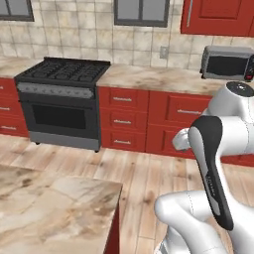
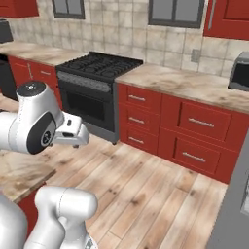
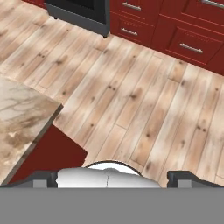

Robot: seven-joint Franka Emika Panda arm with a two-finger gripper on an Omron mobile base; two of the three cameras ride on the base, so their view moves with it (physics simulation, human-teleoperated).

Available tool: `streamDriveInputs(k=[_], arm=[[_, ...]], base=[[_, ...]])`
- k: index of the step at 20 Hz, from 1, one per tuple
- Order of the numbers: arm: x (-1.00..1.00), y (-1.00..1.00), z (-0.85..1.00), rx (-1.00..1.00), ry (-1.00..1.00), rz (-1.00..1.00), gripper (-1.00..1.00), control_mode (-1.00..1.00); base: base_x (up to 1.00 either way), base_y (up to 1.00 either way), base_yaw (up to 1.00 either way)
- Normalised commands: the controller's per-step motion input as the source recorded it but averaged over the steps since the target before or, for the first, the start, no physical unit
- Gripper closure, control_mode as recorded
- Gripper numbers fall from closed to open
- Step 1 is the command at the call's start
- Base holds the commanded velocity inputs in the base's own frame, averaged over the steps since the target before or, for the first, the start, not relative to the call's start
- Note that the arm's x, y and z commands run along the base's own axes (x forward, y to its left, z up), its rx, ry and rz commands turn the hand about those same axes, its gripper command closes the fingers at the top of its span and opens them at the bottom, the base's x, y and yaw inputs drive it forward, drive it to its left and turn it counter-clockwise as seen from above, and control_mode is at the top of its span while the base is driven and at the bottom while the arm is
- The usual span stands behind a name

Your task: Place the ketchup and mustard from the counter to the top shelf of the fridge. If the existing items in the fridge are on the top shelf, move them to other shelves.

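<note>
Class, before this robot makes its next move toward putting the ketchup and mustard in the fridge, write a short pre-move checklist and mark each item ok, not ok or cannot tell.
1. Fingers open and empty: ok; the tips stand wide apart with nothing between them.
2. Hand aimed at a bottle: not ok; the hand view looks down at the wooden floor.
3. Floor ahead free for driving: ok; bare planks lead to the red cabinets.
4. Ketchup and mustard located: cannot tell.
5. Counter within reach: ok; its corner lies beside the arm.
6. Fridge door open: cannot tell.
</note>
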Motion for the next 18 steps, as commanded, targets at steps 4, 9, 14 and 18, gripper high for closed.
streamDriveInputs(k=[4, 9, 14, 18], arm=[[0.0, 0.0, 0.0, 0.0, 0.0, 0.0, -1.0, 1.0], [0.0, 0.0, 0.0, 0.0, 0.0, 0.0, -1.0, 1.0], [0.0, 0.0, 0.0, 0.0, 0.0, 0.0, -1.0, 1.0], [0.0, 0.0, 0.0, 0.0, 0.0, 0.0, -1.0, 1.0]], base=[[1.0, -0.44, -0.2], [1.0, -0.29, -0.28], [1.0, 0.42, -0.08], [1.0, 0.54, -0.07]])
